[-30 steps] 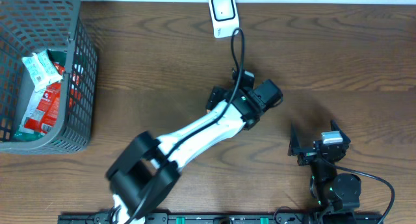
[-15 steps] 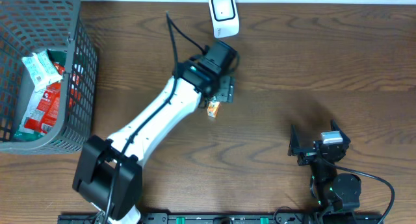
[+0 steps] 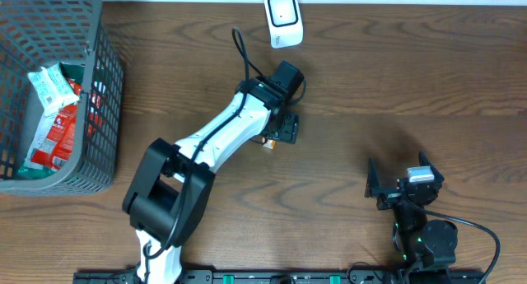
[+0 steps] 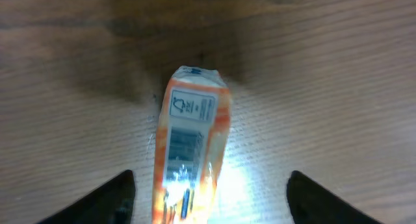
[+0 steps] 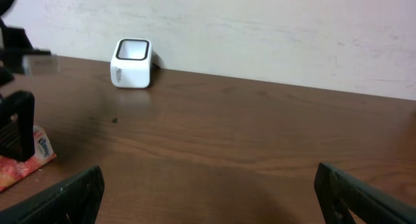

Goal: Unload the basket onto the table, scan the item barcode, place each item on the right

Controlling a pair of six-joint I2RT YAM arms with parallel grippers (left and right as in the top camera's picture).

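Near the middle of the table, on the near side of the white scanner (image 3: 282, 19) at the far edge, your left gripper (image 4: 211, 198) hangs over the orange packet (image 4: 190, 146). Its jaws are spread wide on either side and grip nothing. The packet lies flat on the wood, printed label up. At the near right, your right gripper (image 5: 211, 198) sits fully spread, holding nothing.

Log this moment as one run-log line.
left gripper: open, over orange packet | orange packet: lying on table, ungripped | right gripper: open, empty | scanner: far table edge
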